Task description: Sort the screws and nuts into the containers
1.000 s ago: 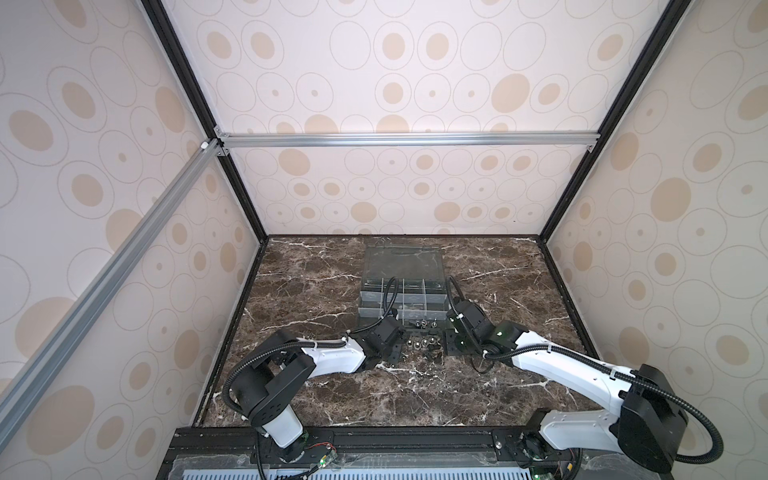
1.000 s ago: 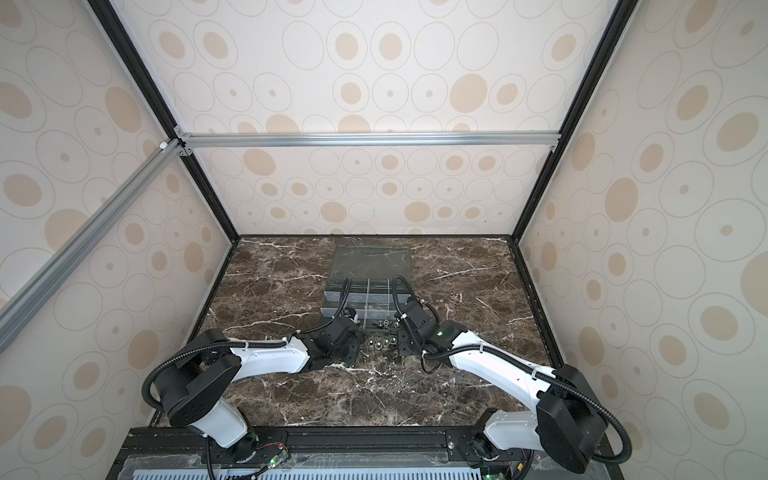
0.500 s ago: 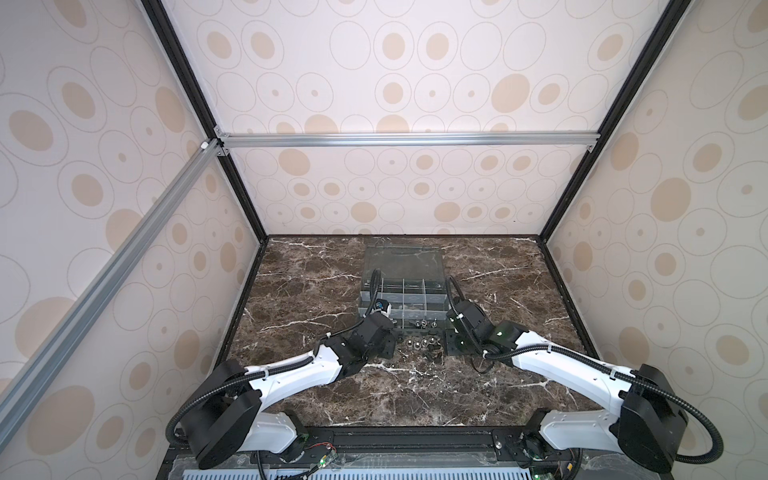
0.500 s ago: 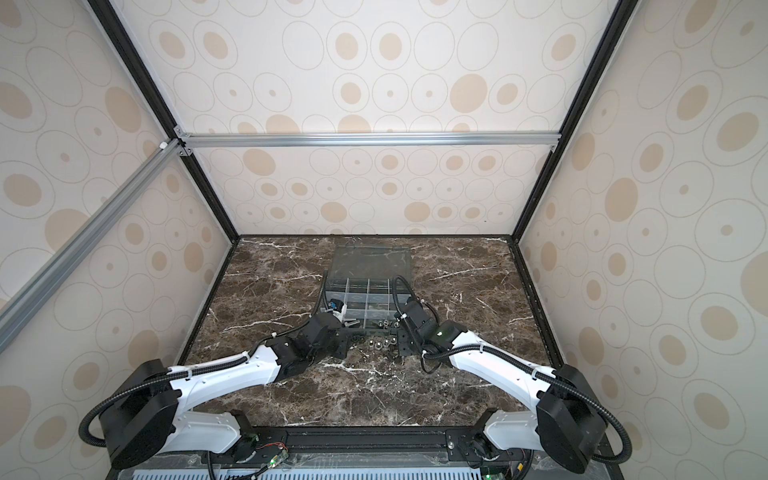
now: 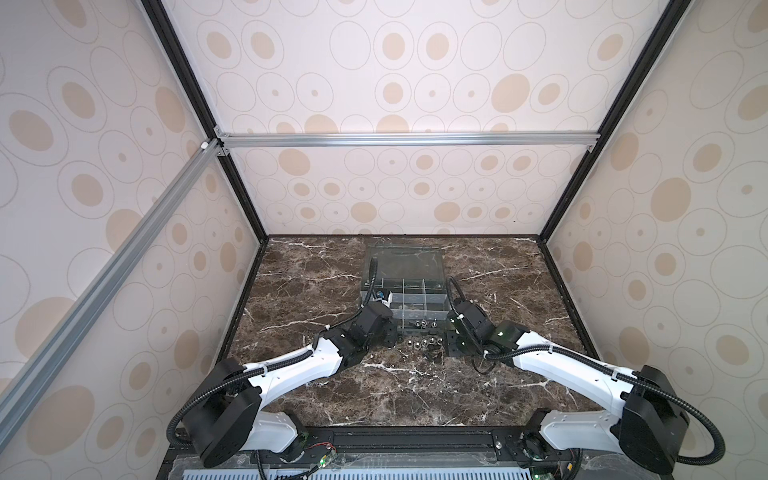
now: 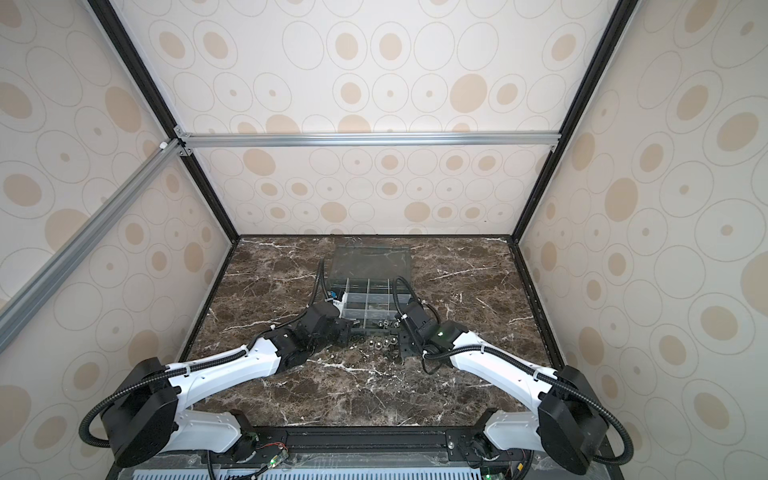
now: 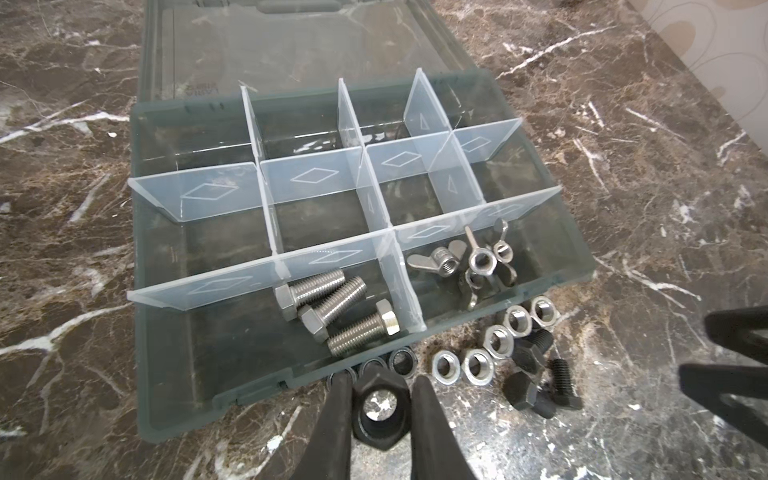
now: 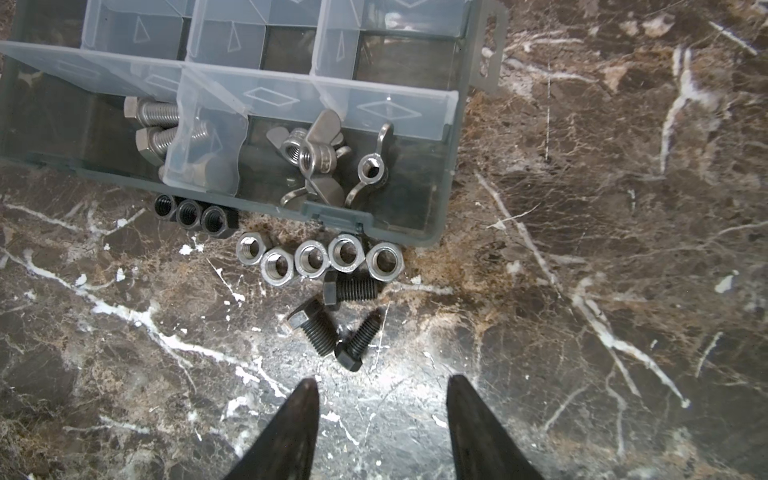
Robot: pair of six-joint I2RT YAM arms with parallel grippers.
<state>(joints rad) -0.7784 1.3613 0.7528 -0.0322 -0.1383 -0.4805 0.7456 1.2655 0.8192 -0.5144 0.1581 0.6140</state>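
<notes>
Gripping black hexagonal metal nut [image 7: 378,433], left gripper [image 7: 380,384] clenched on it, at near edge of dark grey plastic organizer box [image 7: 249,395], likely bound for a cell | right gripper [image 8: 382,380] hanging released over black bolts [image 8: 316,328], likely next pick

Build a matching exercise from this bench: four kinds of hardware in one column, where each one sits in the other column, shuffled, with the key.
Things
1. silver bolts
2. wing nuts
3. silver hex nuts
4. large black nut

Places
A. clamped in the left gripper
B. loose in a row on the marble table, along the organizer box front wall
C. in the box's front corner cell, on the right arm's side
D. in the wide front cell beside that corner cell

Pairs: 1-D, 2-C, 3-B, 4-A
</notes>
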